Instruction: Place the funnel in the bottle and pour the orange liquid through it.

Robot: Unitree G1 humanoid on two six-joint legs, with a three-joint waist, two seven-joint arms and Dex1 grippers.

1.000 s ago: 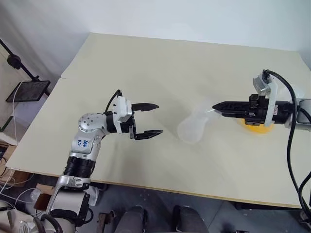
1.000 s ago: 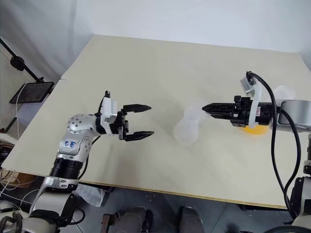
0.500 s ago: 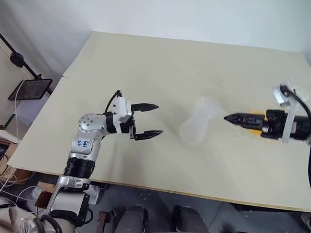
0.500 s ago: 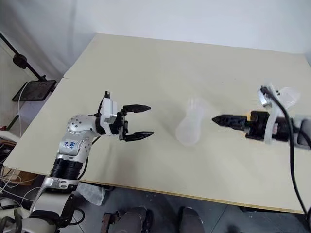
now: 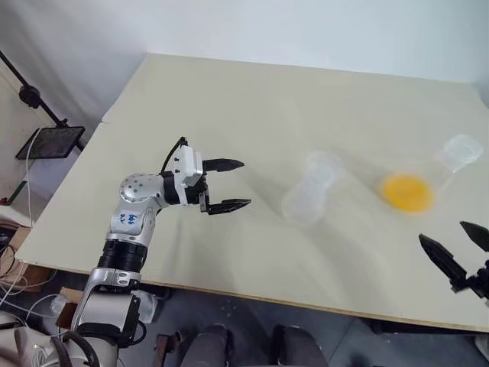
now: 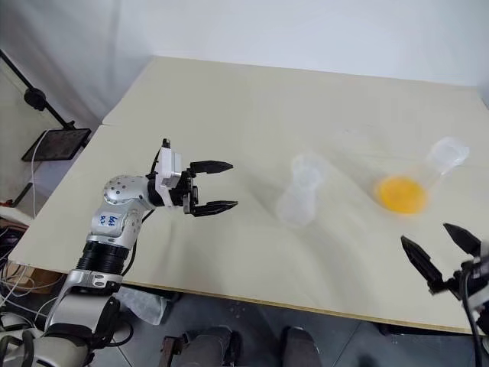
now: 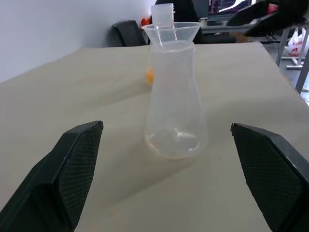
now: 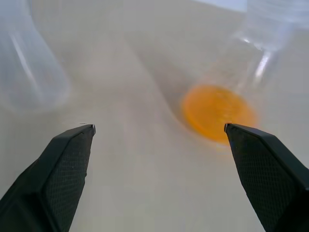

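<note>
Two flasks stand on the beige table (image 5: 229,99), and there are two robot hands, both empty. The frosted bottle (image 5: 309,199) stands upright near the middle of the table, and the single clear funnel (image 7: 172,33) sits in its neck, its cone resting on the rim. The one other flask (image 5: 428,176), clearer and longer-necked, stands to the right of the bottle and apart from it; the orange liquid (image 5: 407,193) lies in its base as one round patch. The left hand (image 5: 226,184) is to the left of the bottle, near it but not touching, pointing at it with its two black fingers spread wide. The right hand (image 5: 458,248) is at the near right edge of the table, nearer than the long-necked flask and clear of it, its two fingers also wide apart
</note>
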